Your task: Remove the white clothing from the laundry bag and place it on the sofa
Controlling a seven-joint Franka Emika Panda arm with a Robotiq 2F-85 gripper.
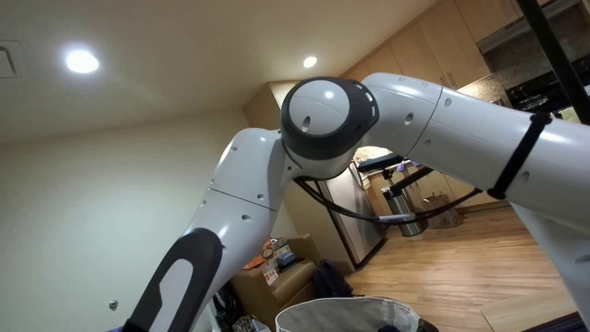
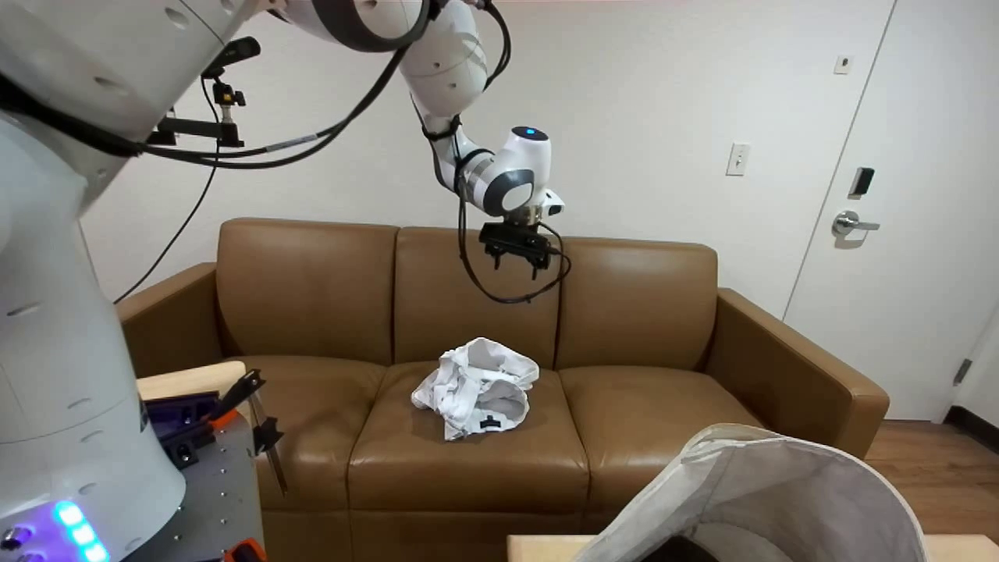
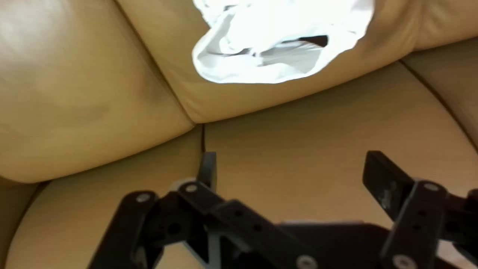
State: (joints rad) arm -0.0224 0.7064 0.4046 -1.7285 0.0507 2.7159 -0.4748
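Lying in a loose heap below the centre of the frame in an exterior view, the white clothing (image 2: 476, 388) is borne by the middle seat of the sofa (image 2: 523, 468). In the wrist view it is seen at the top, cut off by the upper edge. Nothing is held by the gripper (image 3: 293, 167): its fingers (image 3: 384, 183) are set wide apart in the lower half of that view, well clear of the cloth. With the laundry bag (image 2: 827, 492) standing apart at the lower right of an exterior view, the placing is judged to be done. Should the heap need lifting, a light, limp, hardly slippery fabric is to be expected, not easily harmed but apt to sag and swing. The hold is best taken on the bunched middle of the heap, several layers together; by a single hem it could be dropped.
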